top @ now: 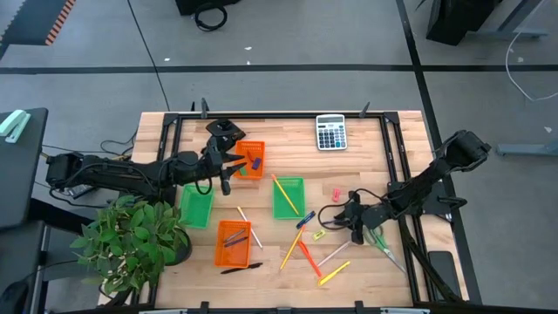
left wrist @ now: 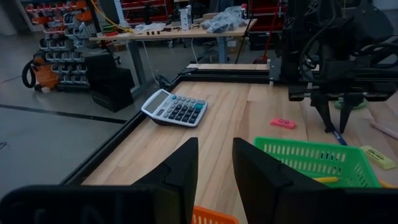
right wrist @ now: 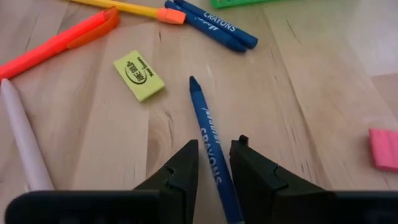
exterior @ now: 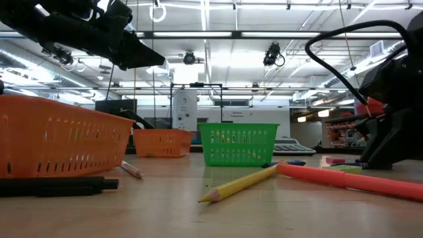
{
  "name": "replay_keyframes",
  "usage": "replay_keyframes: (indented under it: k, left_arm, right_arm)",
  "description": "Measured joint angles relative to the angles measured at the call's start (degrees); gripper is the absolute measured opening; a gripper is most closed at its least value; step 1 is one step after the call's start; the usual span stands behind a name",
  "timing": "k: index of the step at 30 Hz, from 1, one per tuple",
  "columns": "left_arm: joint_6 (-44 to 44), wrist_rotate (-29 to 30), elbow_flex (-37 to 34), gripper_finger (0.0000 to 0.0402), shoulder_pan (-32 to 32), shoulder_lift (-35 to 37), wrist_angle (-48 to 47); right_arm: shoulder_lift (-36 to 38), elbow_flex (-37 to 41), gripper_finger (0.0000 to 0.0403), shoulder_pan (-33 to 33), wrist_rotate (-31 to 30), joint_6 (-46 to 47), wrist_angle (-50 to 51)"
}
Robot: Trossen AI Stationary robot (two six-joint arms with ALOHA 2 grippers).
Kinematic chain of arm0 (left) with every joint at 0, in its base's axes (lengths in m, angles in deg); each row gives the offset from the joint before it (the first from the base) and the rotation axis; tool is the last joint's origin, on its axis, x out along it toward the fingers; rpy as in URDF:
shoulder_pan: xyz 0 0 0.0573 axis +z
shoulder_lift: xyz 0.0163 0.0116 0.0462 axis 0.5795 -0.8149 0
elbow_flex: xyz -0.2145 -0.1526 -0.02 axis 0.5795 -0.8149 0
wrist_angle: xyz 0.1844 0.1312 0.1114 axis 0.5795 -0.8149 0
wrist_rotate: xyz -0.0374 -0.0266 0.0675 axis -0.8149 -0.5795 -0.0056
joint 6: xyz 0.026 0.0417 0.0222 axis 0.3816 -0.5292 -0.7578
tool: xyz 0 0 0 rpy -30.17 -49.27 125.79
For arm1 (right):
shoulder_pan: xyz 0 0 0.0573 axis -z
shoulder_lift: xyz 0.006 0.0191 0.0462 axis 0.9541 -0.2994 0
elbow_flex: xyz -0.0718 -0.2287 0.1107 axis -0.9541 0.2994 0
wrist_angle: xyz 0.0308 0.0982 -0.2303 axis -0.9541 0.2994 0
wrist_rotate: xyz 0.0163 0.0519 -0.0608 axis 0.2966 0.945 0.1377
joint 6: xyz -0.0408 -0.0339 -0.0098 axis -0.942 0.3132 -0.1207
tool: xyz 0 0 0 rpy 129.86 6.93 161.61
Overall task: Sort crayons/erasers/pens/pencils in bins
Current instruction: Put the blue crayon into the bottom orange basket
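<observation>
The right gripper (right wrist: 213, 163) hung over a blue crayon (right wrist: 211, 146) lying flat on the table right of the green bin (top: 288, 197), fingers narrowly parted astride it, nothing held. Light, stiff, waxy and brittle: best pinched mid-length. The left gripper (left wrist: 214, 165), slightly parted and empty, hovered over the far orange bin (top: 249, 160).

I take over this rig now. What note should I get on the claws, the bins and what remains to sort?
Left claw: open, empty, at the edge of the back orange bin.
Right claw: open, low over the table, straddling one blue crayon, not gripped.
Done: items lie in that bin and in the front orange bin; a yellow pencil lies in one green bin.
Left: two more blue crayons, yellow eraser, pink eraser, loose pencils, black and white pens, orange and yellow highlighters.
</observation>
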Motion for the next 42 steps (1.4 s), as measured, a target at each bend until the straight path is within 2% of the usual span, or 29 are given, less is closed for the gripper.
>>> replay_keyframes:
  k: [10, 16, 26, 32, 38, 42]
  left_arm:
    - [0.38, 0.00, 0.00, 0.0107, -0.01, 0.00, 0.04]
    - [0.43, 0.00, 0.00, 0.0107, 0.00, 0.00, 0.04]
    - [0.47, 0.02, 0.00, 0.0107, 0.00, 0.00, 0.04]
    - [0.49, 0.00, 0.00, 0.0107, -0.02, 0.00, 0.04]
    - [0.74, 0.00, 0.00, 0.0107, -0.02, 0.00, 0.28]
    - [2.27, 0.00, 0.00, 0.0107, -0.13, 0.00, 1.10]
  right_arm:
    - [0.02, 0.10, 0.0043, 0.00, 0.24, 0.00, 0.24]
    - [-0.15, -0.17, 0.0040, -0.02, -1.63, -1.83, -1.06]
    - [-0.14, -8.12, 0.0038, 0.02, -3.98, -8.92, -2.49]
    - [0.07, -13.80, 0.0038, 0.02, -1.13, -10.52, 3.99]
    - [-0.09, -19.36, 0.0038, 3.33, -0.58, -18.44, 4.76]
    - [-3.32, -23.38, 0.0038, 7.91, 6.07, -23.10, 4.68]
